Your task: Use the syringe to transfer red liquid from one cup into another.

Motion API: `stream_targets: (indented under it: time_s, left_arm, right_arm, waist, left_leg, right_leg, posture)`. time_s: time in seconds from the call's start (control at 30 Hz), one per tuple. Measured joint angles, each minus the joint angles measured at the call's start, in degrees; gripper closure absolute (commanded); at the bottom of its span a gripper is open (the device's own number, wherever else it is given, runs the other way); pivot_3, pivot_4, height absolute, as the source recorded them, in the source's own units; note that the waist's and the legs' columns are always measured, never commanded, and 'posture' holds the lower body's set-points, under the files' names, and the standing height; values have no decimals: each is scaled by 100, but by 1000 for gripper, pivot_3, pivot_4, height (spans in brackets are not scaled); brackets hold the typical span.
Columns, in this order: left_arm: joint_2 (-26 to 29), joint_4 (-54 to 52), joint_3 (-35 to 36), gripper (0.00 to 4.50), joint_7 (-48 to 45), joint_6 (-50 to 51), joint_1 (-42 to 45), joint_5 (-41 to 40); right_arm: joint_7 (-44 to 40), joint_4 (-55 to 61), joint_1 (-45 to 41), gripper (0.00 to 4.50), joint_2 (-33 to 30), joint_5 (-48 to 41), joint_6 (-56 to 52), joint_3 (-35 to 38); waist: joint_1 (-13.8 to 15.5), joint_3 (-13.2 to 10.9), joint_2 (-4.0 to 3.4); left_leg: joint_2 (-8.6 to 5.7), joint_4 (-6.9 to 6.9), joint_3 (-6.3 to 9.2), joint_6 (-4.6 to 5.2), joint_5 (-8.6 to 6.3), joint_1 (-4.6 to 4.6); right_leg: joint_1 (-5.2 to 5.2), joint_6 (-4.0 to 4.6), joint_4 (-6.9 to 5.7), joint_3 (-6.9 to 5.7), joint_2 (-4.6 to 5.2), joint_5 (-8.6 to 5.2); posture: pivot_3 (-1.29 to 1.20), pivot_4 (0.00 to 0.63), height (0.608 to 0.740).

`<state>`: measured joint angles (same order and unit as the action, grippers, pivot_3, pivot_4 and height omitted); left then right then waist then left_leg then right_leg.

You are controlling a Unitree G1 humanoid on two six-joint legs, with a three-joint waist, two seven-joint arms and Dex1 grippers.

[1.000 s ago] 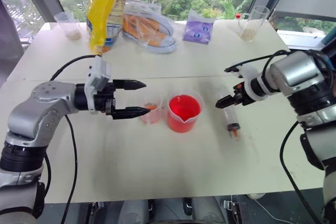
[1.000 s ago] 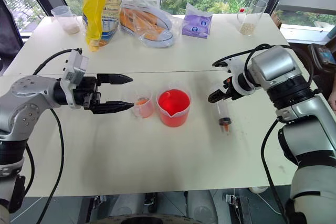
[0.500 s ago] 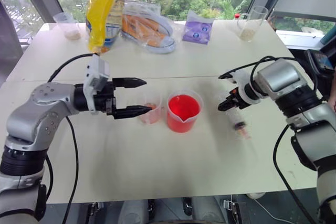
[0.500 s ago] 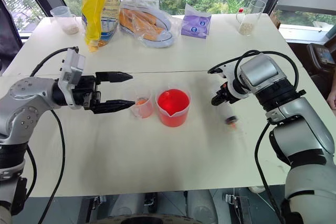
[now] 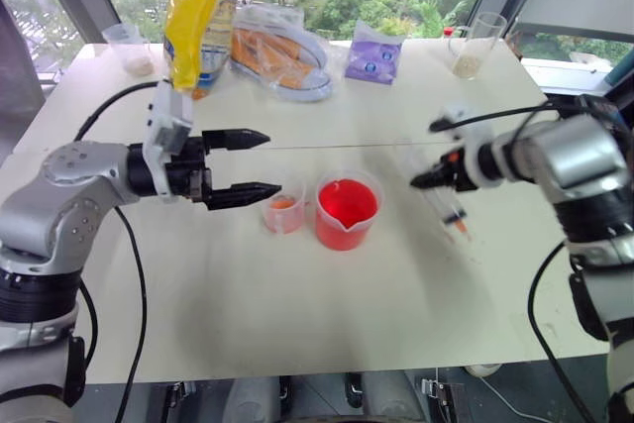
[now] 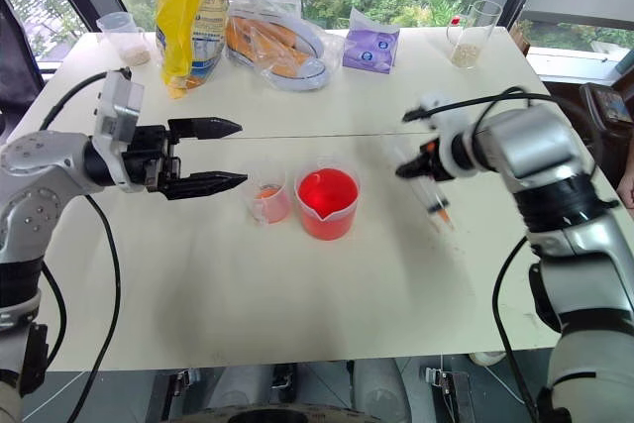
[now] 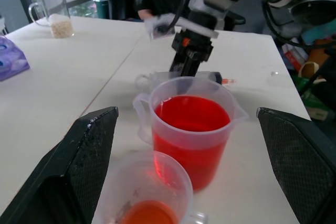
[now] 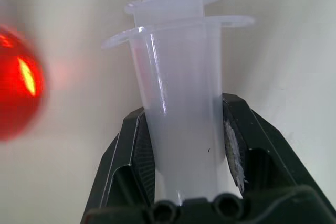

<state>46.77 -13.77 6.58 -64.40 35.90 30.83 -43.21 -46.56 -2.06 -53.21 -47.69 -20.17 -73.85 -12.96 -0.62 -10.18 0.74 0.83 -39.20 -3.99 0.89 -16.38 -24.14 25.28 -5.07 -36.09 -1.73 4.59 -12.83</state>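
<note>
Since a second ago our right gripper (image 8: 181, 182) lifts the syringe (image 8: 178, 129) clamped, right of red cup (image 5: 347, 213), left gripper (image 5: 253, 163) gaping empty near small cup (image 5: 284, 213).

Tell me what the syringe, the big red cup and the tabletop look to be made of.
Syringe: likely translucent, milky plastic; the barrel lets light through and has moulded flanges.
Big red cup: probably clear, glossy plastic; the red liquid shows through its thin wall, and it has a moulded spout.
Tabletop: smooth matte off-white surface, perhaps laminate; its material cannot be told for sure.
</note>
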Motion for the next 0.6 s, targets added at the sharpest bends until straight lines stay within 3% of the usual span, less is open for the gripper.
stream_targets:
  time_s: [0.2,0.33,0.43,0.6]
  left_arm:
    - [-1,408,-7,129,-84,103,549,-28]
    - [-24,623,-34,129,-177,112,825,-20]
    - [-58,703,-37,129,-177,190,905,-28]
    - [-83,706,-59,129,-174,405,1132,-89]
  right_arm:
    - [0,1275,340,3094,353,-678,1059,1758]
    - [122,1792,346,3094,1121,-1534,1282,2559]
    - [444,2099,358,3094,1702,-1996,1334,2818]
    - [576,2474,846,3094,2269,-2284,1928,2650]
  waist:
    - [-6,-1,3]
    - [-16,-1,3]
    - [-11,0,3]
    - [7,1,6]
  left_leg:
    - [2,0,1,-5,3,7]
    - [4,0,1,-7,4,8]
    - [4,0,1,-8,5,8]
    - [-1,-2,6,-8,5,8]
  right_leg:
    - [-6,-3,-2,0,-4,2]
    - [-6,-4,-6,0,-5,3]
    - [-7,-4,-8,1,-4,3]
    - [-12,-5,-5,0,-2,3]
  posture:
    - [0,150,740]
    - [0,150,740]
    - [0,150,740]
    - [0,150,740]
